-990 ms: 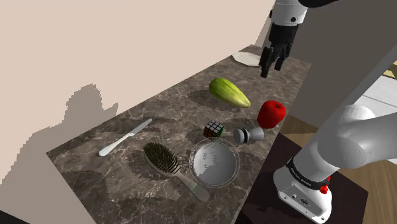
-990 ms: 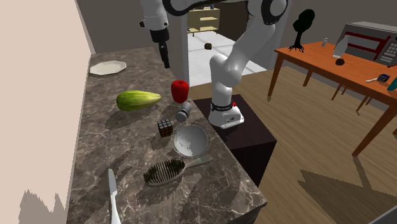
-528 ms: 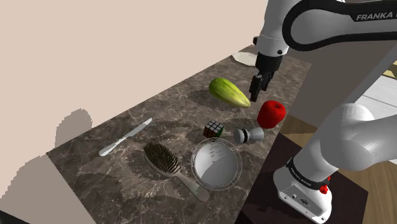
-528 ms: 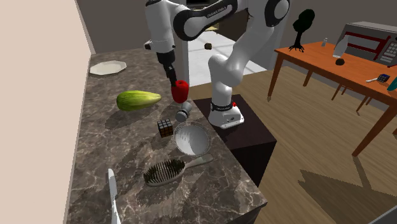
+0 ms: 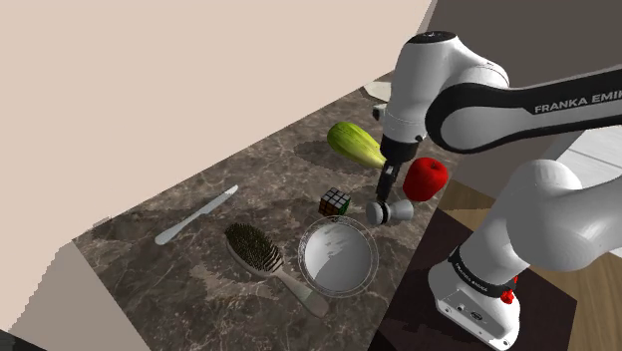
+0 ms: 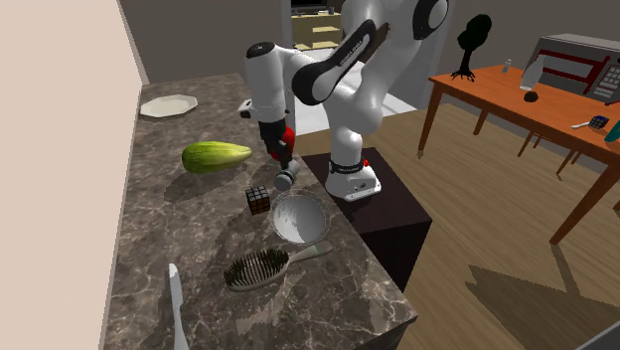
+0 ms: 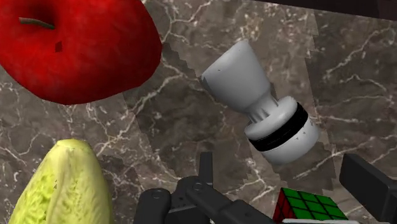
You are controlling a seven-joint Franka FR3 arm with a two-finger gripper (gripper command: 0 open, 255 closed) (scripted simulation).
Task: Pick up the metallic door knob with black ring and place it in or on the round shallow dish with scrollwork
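Change noted: across the last second the arm swung in from high over the far end of the table (image 5: 179, 269) and dropped. The hand (image 5: 384, 189) now hung low, directly over the door knob (image 5: 389, 210). Judgement: the approach is nearly finished and the grasp is next; nothing has been lifted yet.

Target position: the knob (image 7: 264, 108) lay on its side on the marbled table. Its flared pale base pointed towards the red apple (image 7: 76, 48), and its black-ringed head was close to the colour cube (image 7: 305, 203). In the shoulder view it sat between the apple (image 5: 426, 177) and the round dish (image 5: 339, 259), with the cube (image 5: 335, 202) just to its left. The dish was empty, near the knob but apart from it.

Hand state: in the wrist view the hand (image 7: 286, 175) had its two fingers well apart. They held nothing and touched nothing. The knob's ringed head lay just beyond the tips, roughly in line with the gap.

Risk: apple and cube crowd the knob, and a rounded body on its side may roll when pinched.
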